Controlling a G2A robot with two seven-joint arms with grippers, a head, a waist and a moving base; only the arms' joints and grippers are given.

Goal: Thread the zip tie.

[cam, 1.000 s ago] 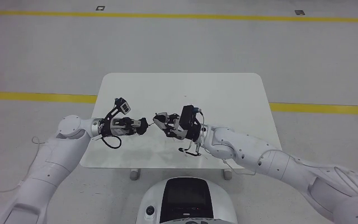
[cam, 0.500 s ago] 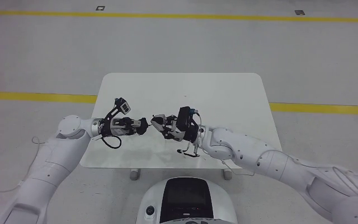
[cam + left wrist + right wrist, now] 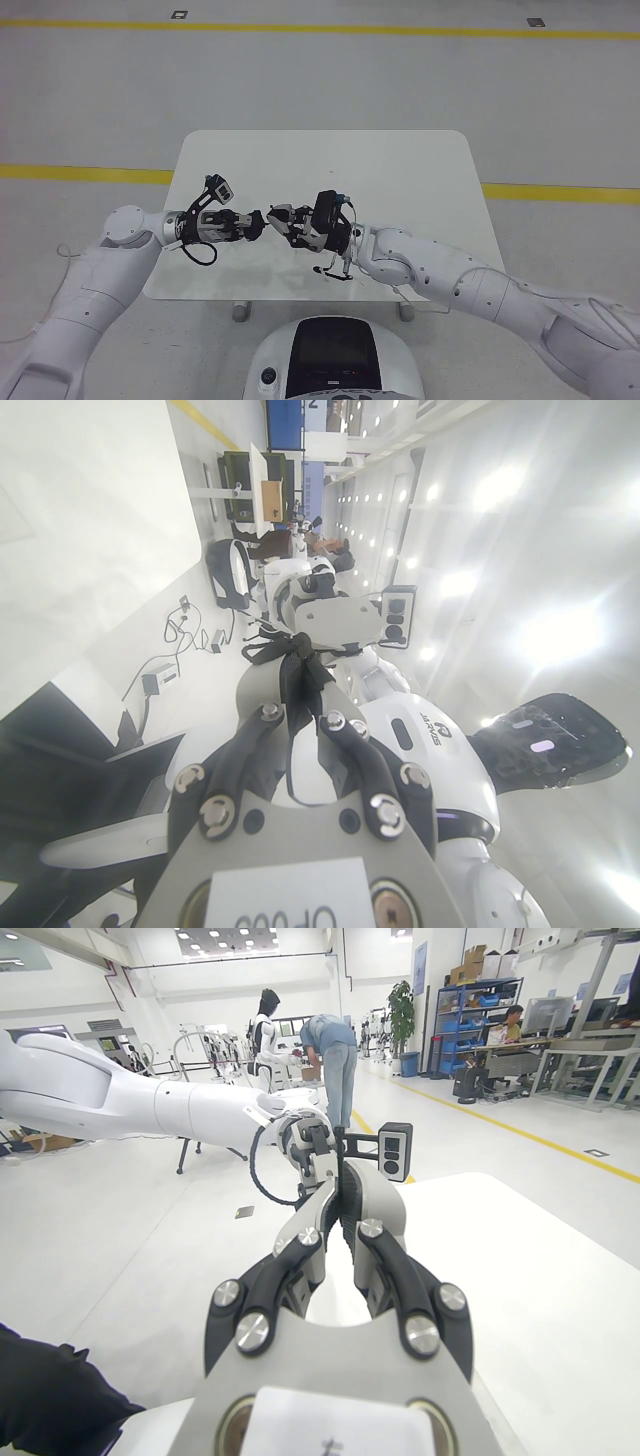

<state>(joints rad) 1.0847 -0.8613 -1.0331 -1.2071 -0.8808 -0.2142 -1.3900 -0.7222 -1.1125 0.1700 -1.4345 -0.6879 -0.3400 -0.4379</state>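
Top view, arms: we see the left arm and the right arm meet nose to nose above the near left part of the desk. The two sets of jaws are almost touching, and both are clear of the surface.
Top view, gap: whatever bridges them is too small for us to make out here.
Left wrist view, left jaws: closed on a black piece of the zip tie, which sticks out past the pads toward the right jaws just beyond.
Left wrist view, head: we think the dark knot at the front is the locking head, but the tangle of black there is hard to read.
Right wrist view, right jaws: clamped on the thin strip of the zip tie, which stands straight out of the pads with a short free tip, aimed at the left jaws close ahead.
Right wrist view, step: we judge this to be the feeding of the tip into the head, done in the air over the desk.
Right wrist view, doing it well: we would hold the left jaws steady as the anchor and line the strip up with the slot before pushing. Then we would advance the right jaws slowly and straight.
Right wrist view, risk: a small sideways error would send the tip past the head. If it bends, we would back off and re-aim rather than force it.
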